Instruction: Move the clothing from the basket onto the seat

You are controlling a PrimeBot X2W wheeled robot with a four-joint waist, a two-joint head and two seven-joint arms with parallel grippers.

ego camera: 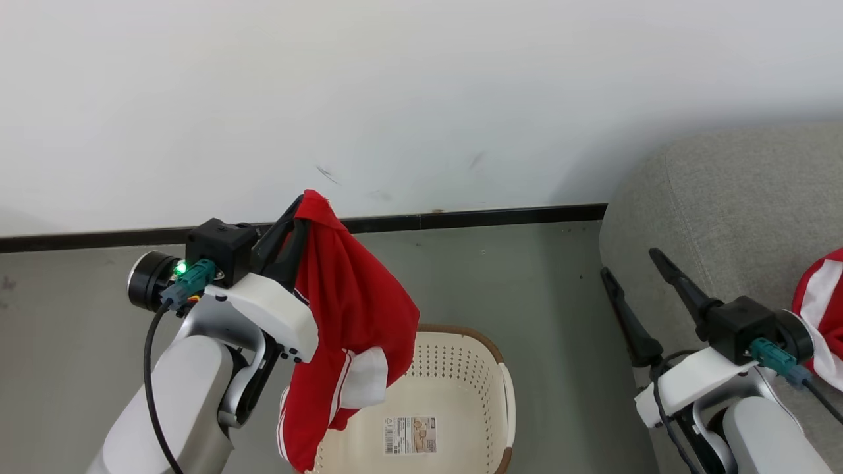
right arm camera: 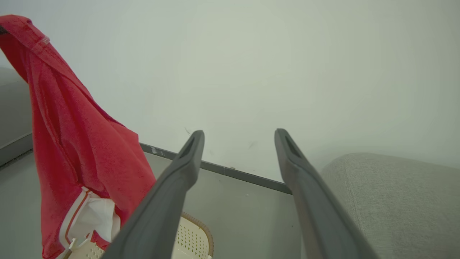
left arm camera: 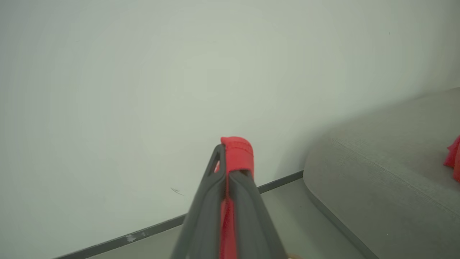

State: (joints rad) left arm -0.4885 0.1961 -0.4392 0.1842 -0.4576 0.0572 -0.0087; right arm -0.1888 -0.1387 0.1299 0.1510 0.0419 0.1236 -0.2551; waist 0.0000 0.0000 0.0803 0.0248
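My left gripper [ego camera: 301, 207] is shut on a red garment with white trim [ego camera: 349, 309], which hangs from its fingertips above the left side of the cream perforated basket [ego camera: 461, 368]. In the left wrist view the closed fingers [left arm camera: 248, 201] pinch a fold of the red cloth [left arm camera: 237, 153]. The basket's bottom is bare apart from a label sticker [ego camera: 410, 434]. My right gripper [ego camera: 629, 260] stands open with nothing in it, beside the grey seat [ego camera: 737, 197]. Another red and white garment [ego camera: 820, 309] lies on the seat at the right edge. The right wrist view shows the hanging garment [right arm camera: 75, 144] and the basket's rim [right arm camera: 201, 230].
A white wall with a dark baseboard [ego camera: 461, 218] runs behind the basket. Grey floor [ego camera: 540, 289] separates the basket from the seat's rounded corner [left arm camera: 323, 154].
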